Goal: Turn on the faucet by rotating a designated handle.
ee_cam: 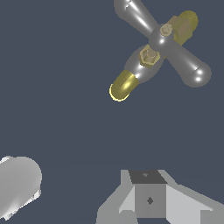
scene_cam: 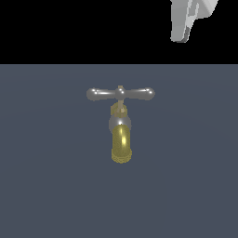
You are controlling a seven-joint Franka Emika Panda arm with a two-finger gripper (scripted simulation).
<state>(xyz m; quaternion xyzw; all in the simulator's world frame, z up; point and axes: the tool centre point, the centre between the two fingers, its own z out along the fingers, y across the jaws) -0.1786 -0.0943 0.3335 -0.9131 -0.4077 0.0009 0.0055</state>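
At centre frame of the exterior view, the handle point(scene_cam: 120, 94) crosses the faucet point(scene_cam: 121, 135); the fingers point(scene_cam: 186, 28), upper right, sit well apart from it, their spread indeterminable.

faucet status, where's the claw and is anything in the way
Claw up high, off to the exterior view's right, clear of the faucet, holding nothing. Handle untouched, bar level. Nothing in the way.

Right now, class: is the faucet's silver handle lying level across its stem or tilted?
Level. In the exterior view the handle crosses the gold stem as a flat T, both rounded ends at equal height above the faucet.
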